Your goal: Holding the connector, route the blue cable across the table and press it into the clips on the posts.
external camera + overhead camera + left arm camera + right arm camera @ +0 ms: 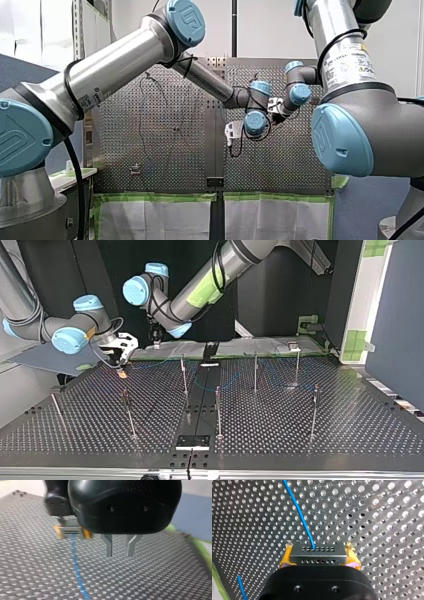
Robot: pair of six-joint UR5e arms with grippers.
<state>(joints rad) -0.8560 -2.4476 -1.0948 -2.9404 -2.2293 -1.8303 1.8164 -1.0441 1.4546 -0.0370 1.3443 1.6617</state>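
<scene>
The connector [318,551] is clamped between the yellow pads [285,558] of the right gripper [320,558], low over the table [387,517]. In the top view it is found at about ten o'clock from the table's middle. The blue cable [298,510] leaves its face and lies slack on the table. It is judged light and limp (it can be pulled, not pushed), so it should be taken close beside each clip. The posts [184,375] are spread from three to eight o'clock of the connector. The metal fingers [108,546] of the left gripper [119,547] stand apart, with nothing between them.
</scene>
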